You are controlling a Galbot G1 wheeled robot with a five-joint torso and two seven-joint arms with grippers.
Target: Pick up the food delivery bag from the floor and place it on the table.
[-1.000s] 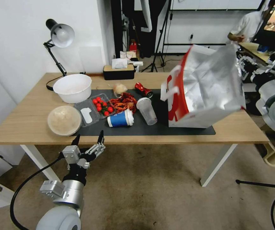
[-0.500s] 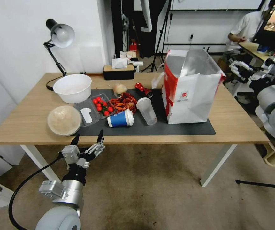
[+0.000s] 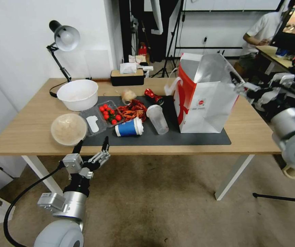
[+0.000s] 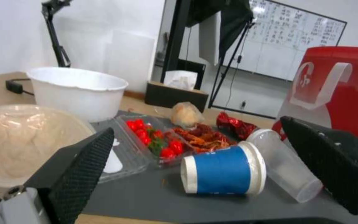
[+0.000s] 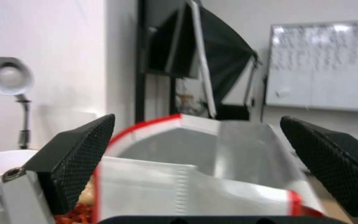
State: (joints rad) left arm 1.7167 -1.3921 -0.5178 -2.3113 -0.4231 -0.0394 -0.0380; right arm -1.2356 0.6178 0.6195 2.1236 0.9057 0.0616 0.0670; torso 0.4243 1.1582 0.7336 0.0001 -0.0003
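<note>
The right pincer [image 3: 245, 87] had let go, spread wide beside the food delivery bag [image 3: 204, 99], which stood upright on the worktop [image 3: 24, 130], hiding what lay behind.

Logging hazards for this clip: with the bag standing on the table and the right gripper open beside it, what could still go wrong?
1. The right gripper is open close to the food delivery bag's top edge; pulling away, a finger might catch the edge and tip the upright bag.
2. If it tips toward the clear plastic cup and blue paper cup lying beside it, they may roll.

The left gripper waits open, low at the table's near edge.
</note>
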